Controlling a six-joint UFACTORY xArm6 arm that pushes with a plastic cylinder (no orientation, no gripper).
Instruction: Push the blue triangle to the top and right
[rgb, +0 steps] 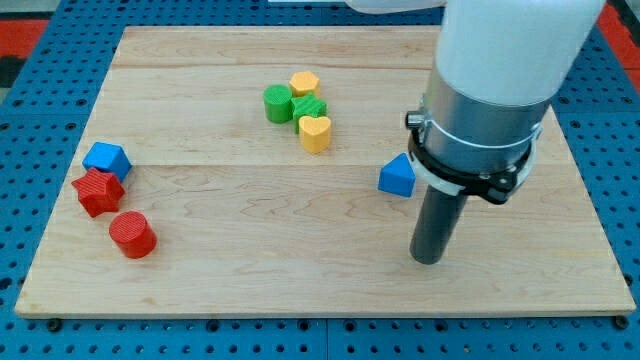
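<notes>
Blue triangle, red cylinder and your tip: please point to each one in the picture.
blue triangle (396, 178), camera view, on its front face.
red cylinder (131, 234), camera view, on its round top.
my tip (428, 260), camera view, on the rod's lower end, below and right of the triangle.

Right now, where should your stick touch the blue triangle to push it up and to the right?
I'd press its lower-left side. The blue triangle has to travel toward the view's top right, so my tip should get behind it. My tip sits below and right of it, apart, so I'd probably circle round underneath first.
</notes>
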